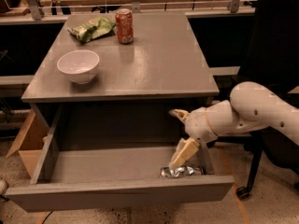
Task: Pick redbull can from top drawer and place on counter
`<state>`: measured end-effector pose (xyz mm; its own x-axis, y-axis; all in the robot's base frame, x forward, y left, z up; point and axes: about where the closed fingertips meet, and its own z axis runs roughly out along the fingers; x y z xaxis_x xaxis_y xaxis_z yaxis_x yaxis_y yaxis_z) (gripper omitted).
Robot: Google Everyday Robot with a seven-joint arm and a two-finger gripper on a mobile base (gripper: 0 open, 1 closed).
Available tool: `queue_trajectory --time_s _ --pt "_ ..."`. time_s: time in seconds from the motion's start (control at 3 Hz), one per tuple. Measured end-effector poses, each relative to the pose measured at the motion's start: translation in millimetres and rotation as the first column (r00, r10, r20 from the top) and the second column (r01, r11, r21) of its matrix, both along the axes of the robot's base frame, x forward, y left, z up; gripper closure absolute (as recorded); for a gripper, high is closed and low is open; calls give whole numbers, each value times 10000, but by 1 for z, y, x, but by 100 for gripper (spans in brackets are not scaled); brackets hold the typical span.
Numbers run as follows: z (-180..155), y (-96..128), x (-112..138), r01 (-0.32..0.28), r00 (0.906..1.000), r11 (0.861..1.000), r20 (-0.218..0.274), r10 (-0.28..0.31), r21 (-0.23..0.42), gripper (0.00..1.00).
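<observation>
The redbull can [182, 171], silver and crinkly, lies on its side in the front right corner of the open top drawer [119, 193]. My gripper [178, 135] reaches into the drawer from the right on a white arm and is open. Its lower cream finger [184, 153] points down, with its tip just above the can's left part. The upper finger [178, 114] sits under the counter's front edge. The grey counter [159, 64] lies above the drawer.
On the counter stand a white bowl [78, 65] at the left, an orange-red soda can [124, 25] and a green chip bag [92, 28] at the back. A cardboard box [28, 143] sits on the floor left; a black chair [275, 41] stands right.
</observation>
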<state>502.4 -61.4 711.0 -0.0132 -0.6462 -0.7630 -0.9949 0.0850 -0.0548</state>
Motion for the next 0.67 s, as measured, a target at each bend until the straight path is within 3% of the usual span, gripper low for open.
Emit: queue_trajectory --time_s 0.33,0.67 --pt "-2 -38 -7 709 9975 9960 -67 -707 545 0" --pt "-1 -74 -14 1470 9891 9851 -176 -1460 891 0"
